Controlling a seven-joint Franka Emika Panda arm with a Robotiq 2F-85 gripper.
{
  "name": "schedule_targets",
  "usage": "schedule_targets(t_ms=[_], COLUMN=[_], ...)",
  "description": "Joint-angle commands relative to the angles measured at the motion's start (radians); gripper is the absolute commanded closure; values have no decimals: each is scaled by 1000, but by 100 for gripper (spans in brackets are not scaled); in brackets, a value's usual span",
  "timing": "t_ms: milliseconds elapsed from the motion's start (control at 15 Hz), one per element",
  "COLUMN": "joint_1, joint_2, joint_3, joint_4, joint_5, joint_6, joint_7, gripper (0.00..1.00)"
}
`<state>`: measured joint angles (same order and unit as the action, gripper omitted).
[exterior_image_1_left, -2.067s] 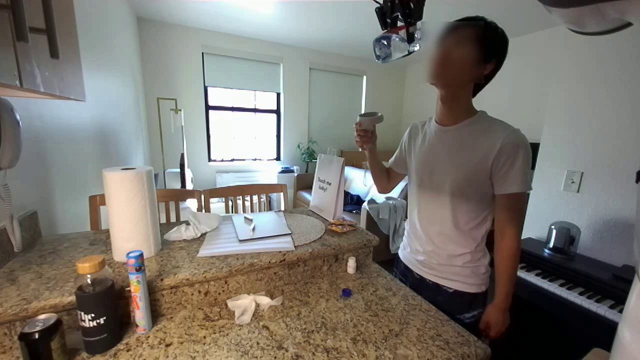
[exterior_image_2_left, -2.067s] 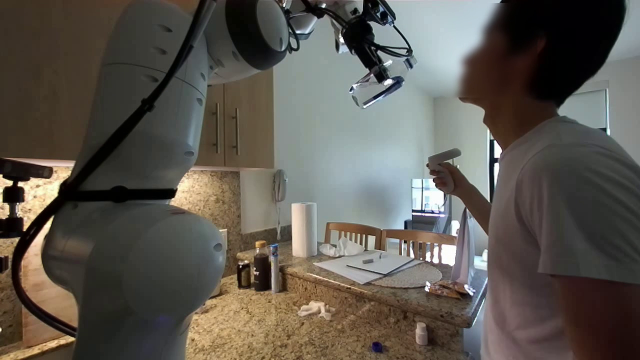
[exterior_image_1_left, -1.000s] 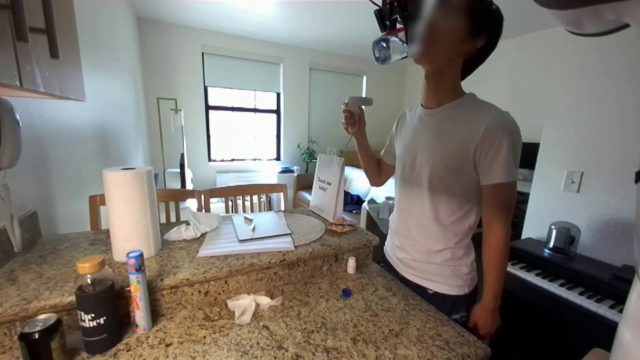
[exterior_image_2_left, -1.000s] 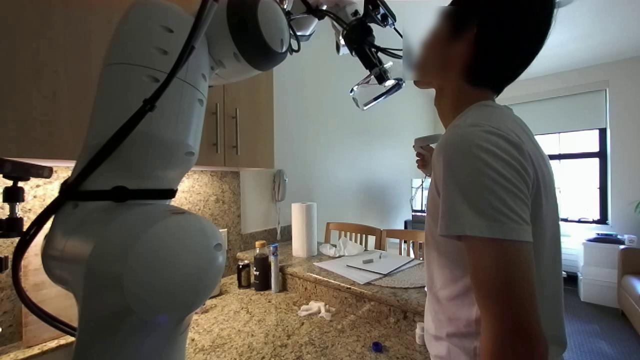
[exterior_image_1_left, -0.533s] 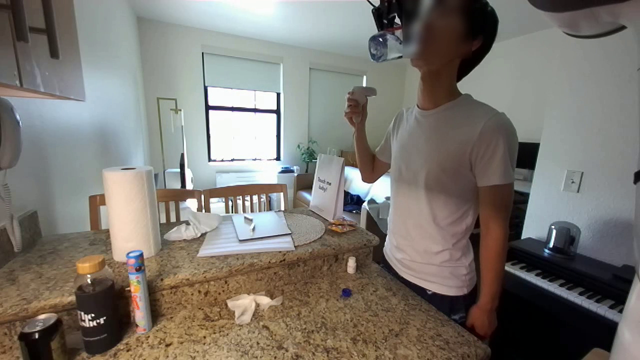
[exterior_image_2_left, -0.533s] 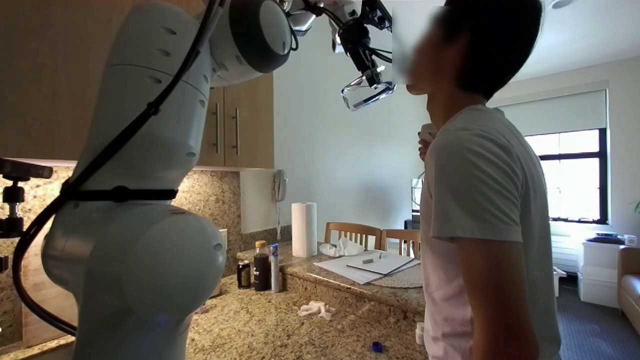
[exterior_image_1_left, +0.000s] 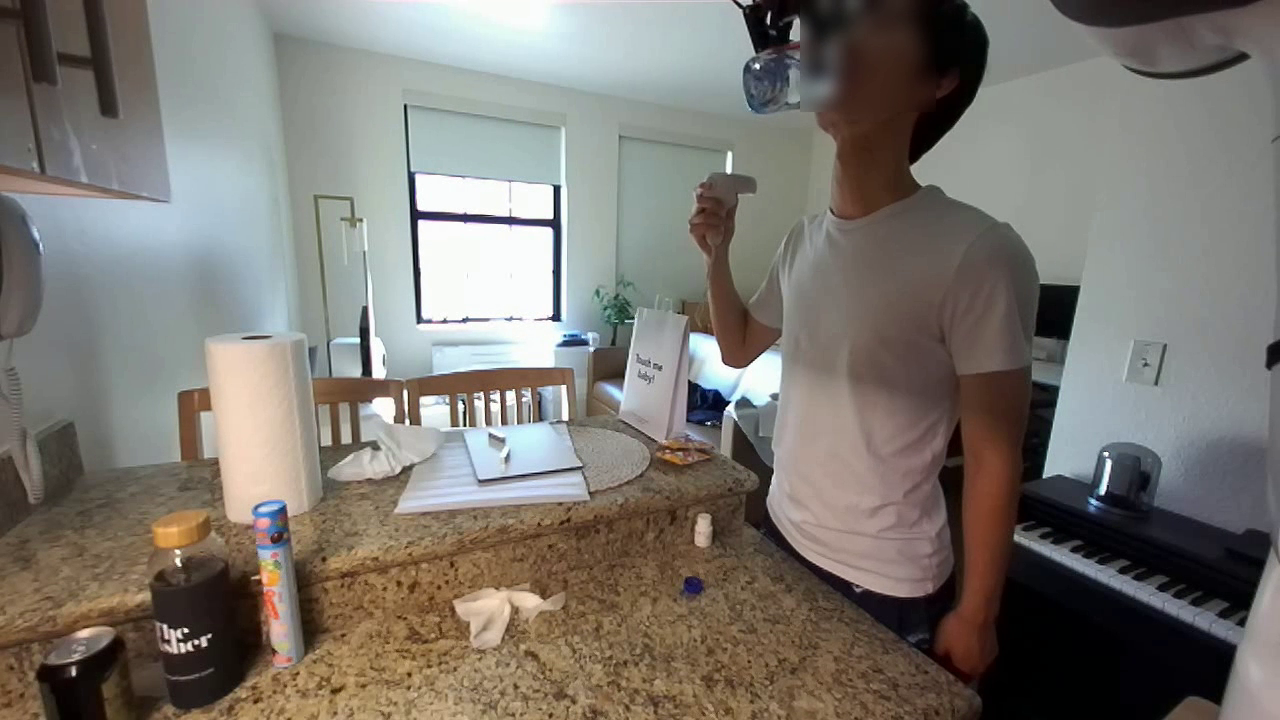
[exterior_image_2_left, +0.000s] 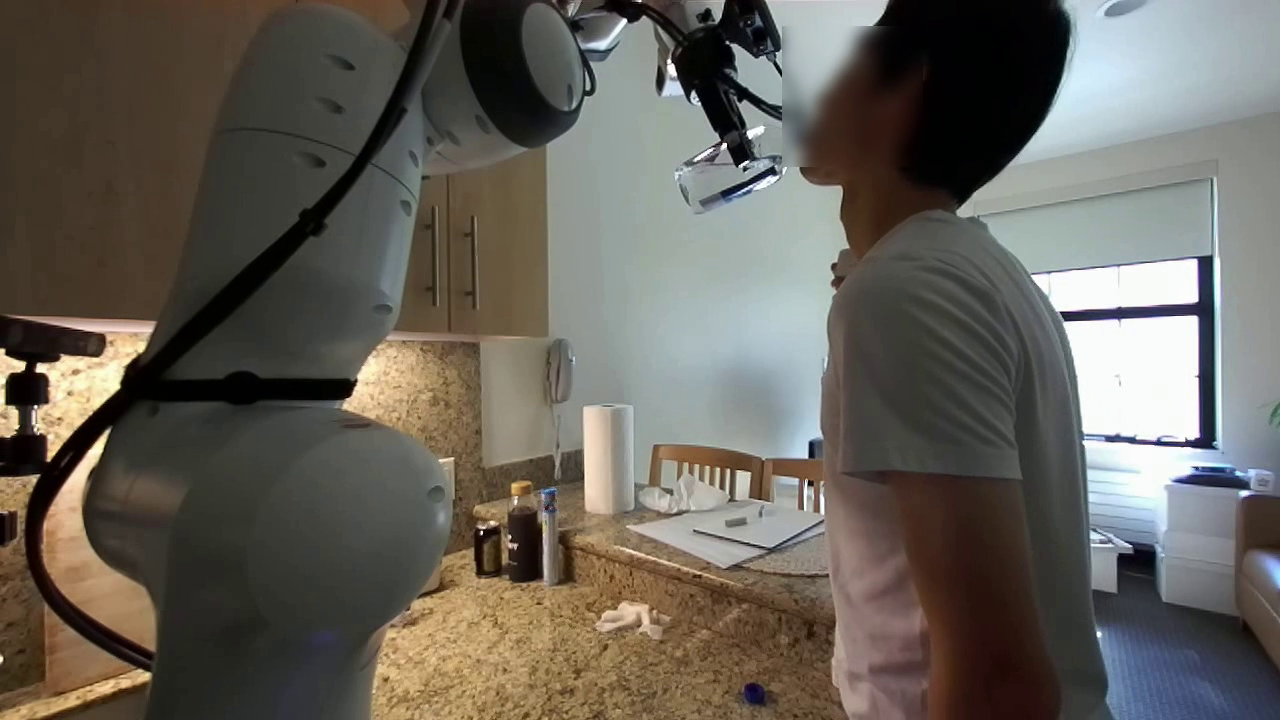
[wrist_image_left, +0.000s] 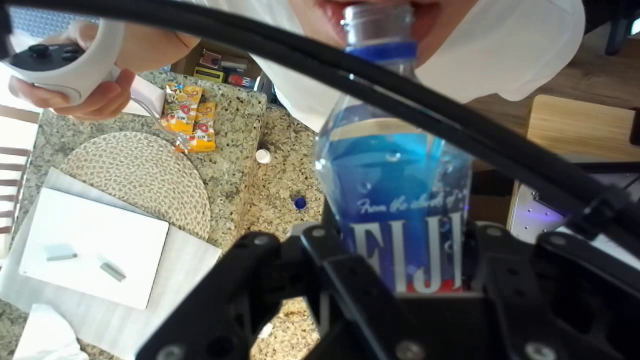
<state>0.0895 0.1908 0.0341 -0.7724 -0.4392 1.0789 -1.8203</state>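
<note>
The gripper (wrist_image_left: 400, 240) has its fingers clamped on the uncapped bottle (wrist_image_left: 382, 175), already at the lips (wrist_image_left: 426, 22); drinking seems unfinished.

The bottle (wrist_image_left: 390, 165) lies in the tool (wrist_image_left: 401, 227), above the counter (exterior_image_1_left: 640, 660), before the person's mouth (wrist_image_left: 332, 15).

The uncapped FIJI bottle (wrist_image_left: 392, 185) tilts at someone's lips (wrist_image_left: 424, 22).

The white arm (exterior_image_2_left: 290, 400) looms at left in an exterior view. Its gripper (exterior_image_2_left: 741, 152), top centre, slants down, clamped.
</note>
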Motion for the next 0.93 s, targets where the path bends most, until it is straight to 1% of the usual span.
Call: schedule_targets(t_ms=[0, 200, 267, 867], joint_1=[0, 0, 0, -13], joint_2=[2, 3, 3, 22], joint_3=[0, 0, 0, 0], joint_4=[0, 0, 0, 29], joint_5=[0, 0, 0, 54], joint_6=[0, 0, 0, -46], joint_7=[0, 0, 0, 2], gripper=[53, 53, 78, 78])
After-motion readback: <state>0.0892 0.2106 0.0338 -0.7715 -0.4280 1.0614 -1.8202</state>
